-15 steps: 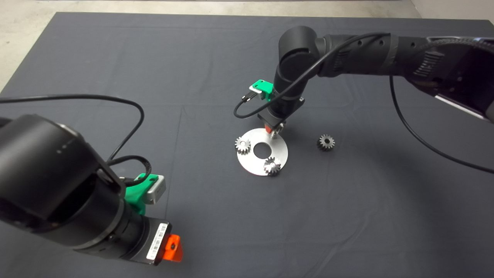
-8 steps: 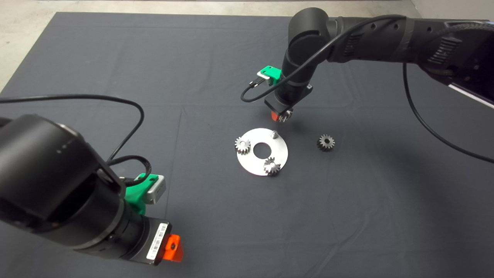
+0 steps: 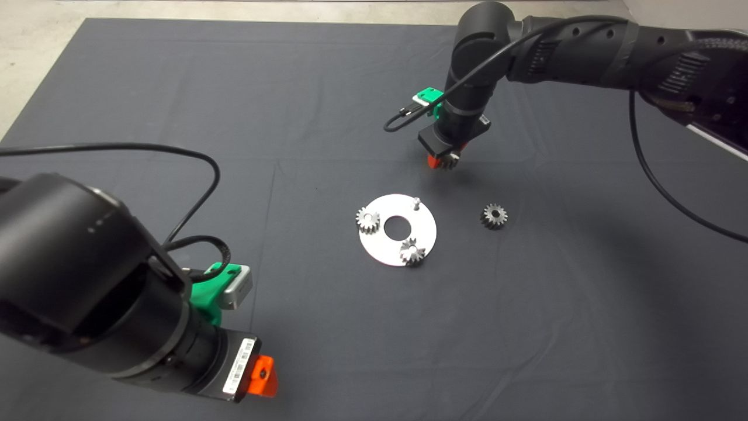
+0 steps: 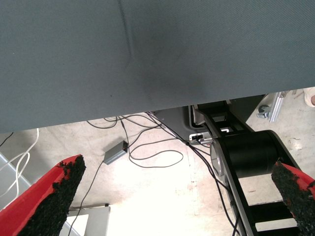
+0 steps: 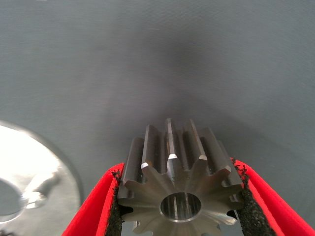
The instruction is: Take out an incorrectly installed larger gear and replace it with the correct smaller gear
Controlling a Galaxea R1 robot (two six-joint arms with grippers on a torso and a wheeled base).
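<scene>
Your right gripper (image 3: 447, 162) clamps the larger gear (image 5: 179, 184) above the counter (image 3: 175, 88); your left gripper (image 4: 177, 196) waits open.

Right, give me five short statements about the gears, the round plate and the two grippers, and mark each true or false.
1. The right gripper is shut on the shiny silver star-toothed larger gear. True.
2. That gear sits on the round silver metal plate. False: it is held above the dark mat, beyond the plate.
3. One thin metal peg on the plate is bare. True.
4. The small dark grey short-toothed smaller gear is on the plate. False: it lies on the mat beside it.
5. The left gripper holds a gear. False: it is open, empty, at the mat's near edge.
</scene>
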